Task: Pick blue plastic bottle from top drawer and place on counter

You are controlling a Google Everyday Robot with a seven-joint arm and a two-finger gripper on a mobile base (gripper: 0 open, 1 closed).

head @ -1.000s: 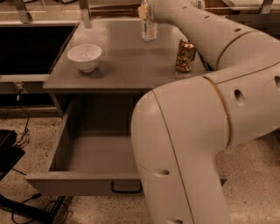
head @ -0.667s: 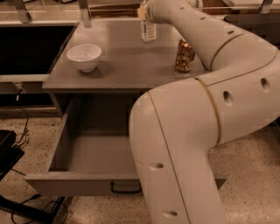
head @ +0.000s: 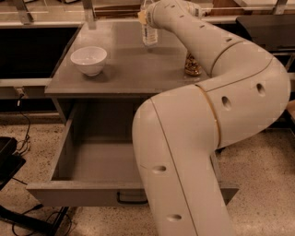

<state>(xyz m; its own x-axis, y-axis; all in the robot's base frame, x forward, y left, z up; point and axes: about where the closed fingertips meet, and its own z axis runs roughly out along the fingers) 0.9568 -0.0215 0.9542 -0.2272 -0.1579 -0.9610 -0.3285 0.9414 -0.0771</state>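
The blue plastic bottle (head: 150,35), clear with a pale label, is held upright at the back of the counter (head: 124,67). My gripper (head: 145,14) is at the bottle's top, at the upper edge of the view, largely hidden by my wrist. My big cream arm (head: 198,138) sweeps from the lower right up over the counter to it. The top drawer (head: 92,161) is pulled open below the counter. The part of its floor that shows holds nothing; my arm hides its right side.
A white bowl (head: 89,59) sits on the counter's left. A gold-brown can (head: 192,65) stands on its right, partly behind my arm. Black side tables (head: 27,46) flank the cabinet. Cables and a black stand (head: 11,166) lie on the speckled floor at the left.
The bottle and my wrist have shifted slightly left along the counter's back. My elbow has swung left and hides more of the can. Bowl and drawer have not moved.
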